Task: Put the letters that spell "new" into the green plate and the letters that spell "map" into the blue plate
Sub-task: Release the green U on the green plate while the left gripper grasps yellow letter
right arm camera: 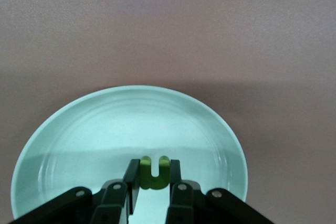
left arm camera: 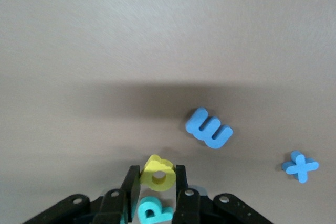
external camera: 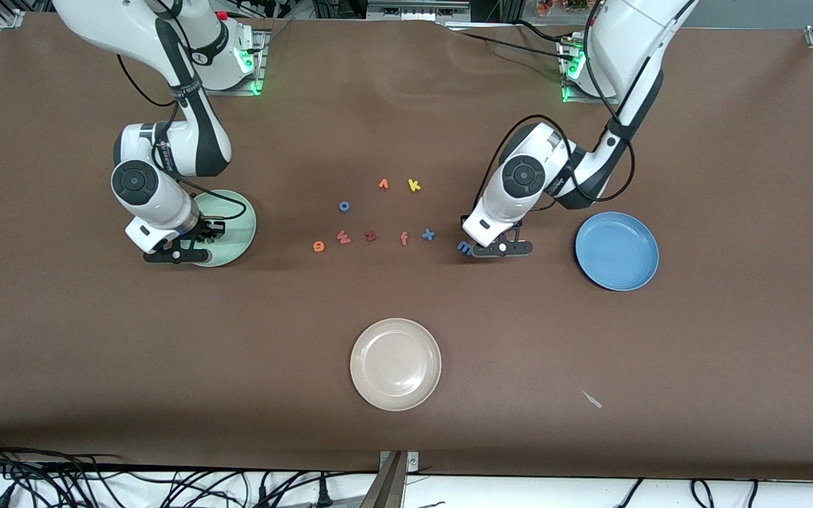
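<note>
My left gripper (external camera: 495,243) is low over the table beside the blue m (external camera: 464,246), shut on the yellow a (left arm camera: 157,174). The teal p (left arm camera: 152,211) lies under that gripper (left arm camera: 156,171), and the blue m (left arm camera: 209,128) lies just past its fingertips. The blue plate (external camera: 617,250) holds nothing and sits toward the left arm's end. My right gripper (external camera: 198,236) hangs over the green plate (external camera: 237,226), shut on the green n (right arm camera: 154,171) just above the plate's floor (right arm camera: 105,129). The orange e (external camera: 318,245) and pinkish-red w (external camera: 343,237) lie mid-table.
More letters lie mid-table: the dark red z (external camera: 370,236), salmon f (external camera: 404,238), blue x (external camera: 428,234), blue o (external camera: 344,206), yellow k (external camera: 413,185) and a small orange piece (external camera: 383,184). A cream-white plate (external camera: 396,363) sits nearer the front camera.
</note>
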